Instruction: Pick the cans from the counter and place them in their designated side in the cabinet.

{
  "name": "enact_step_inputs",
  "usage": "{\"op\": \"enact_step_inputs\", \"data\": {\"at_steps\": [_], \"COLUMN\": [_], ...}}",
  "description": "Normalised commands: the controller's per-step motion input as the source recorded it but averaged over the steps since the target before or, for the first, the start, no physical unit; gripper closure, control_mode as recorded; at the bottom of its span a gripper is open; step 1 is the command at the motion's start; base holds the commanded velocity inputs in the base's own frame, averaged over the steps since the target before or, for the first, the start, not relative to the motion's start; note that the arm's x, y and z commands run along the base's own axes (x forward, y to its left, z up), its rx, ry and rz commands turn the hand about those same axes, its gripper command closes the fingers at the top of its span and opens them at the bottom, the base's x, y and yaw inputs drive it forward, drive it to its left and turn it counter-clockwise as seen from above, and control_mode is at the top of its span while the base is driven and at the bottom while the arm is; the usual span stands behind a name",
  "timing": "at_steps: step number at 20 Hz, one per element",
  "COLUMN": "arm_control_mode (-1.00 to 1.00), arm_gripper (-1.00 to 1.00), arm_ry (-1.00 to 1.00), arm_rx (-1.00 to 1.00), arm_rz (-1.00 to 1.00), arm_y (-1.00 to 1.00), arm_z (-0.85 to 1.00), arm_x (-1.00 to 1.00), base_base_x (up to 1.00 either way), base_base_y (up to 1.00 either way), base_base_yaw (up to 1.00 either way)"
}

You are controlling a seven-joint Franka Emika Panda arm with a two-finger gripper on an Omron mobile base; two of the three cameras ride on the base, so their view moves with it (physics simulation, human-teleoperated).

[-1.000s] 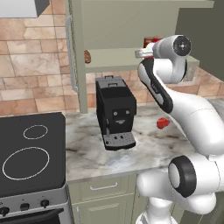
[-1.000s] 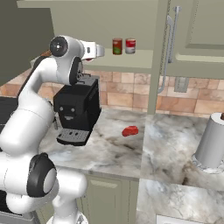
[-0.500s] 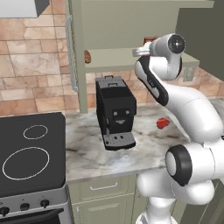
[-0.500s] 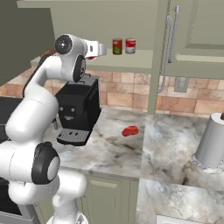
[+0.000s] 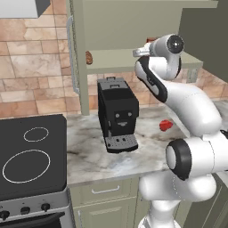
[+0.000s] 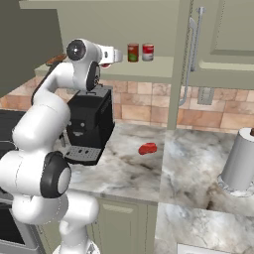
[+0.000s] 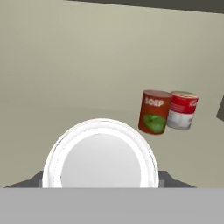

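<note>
On cabinet shelf point(image 6: 149, 69): "SOEP" can point(image 7: 154, 112).

Soft, even light fills this rendered kitchen, bright with no glare. The boxy black coffee machine point(image 5: 117, 113) drops a faint shadow toward six o'clock on the grey-white marbled stone counter point(image 5: 89, 158). The dark can with the green-and-red label point(image 7: 154, 111) looks slightly soft-edged in the hand view. No edge distortion shows.

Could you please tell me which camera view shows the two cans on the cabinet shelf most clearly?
The hand view: the soup can and the red can stand side by side, labels readable. The right base view shows them small on the shelf; in the left base view the arm covers that spot.
</note>
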Motion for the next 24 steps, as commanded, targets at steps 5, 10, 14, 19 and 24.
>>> {"op": "enact_step_inputs", "data": {"at_steps": [5,10,14,19,24], "arm_control_mode": [-1.0,-1.0,-1.0,-1.0,-1.0], "arm_gripper": [1.0,1.0,1.0,1.0,1.0], "arm_ry": [0.0,0.0,0.03,0.04,0.04], "arm_rx": [0.0,0.0,0.0,0.0,0.0], "arm_rz": [0.0,0.0,0.0,0.0,0.0], "arm_y": [-0.03,-0.05,-0.07,-0.07,-0.06], "arm_z": [0.0,0.0,-0.02,-0.06,-0.11], "arm_x": [0.21,0.22,0.22,0.23,0.23], "base_base_x": [0.0,0.0,0.0,0.0,0.0], "base_base_y": [0.0,0.0,0.0,0.0,0.0], "base_base_yaw": [0.0,0.0,0.0,0.0,0.0]}}
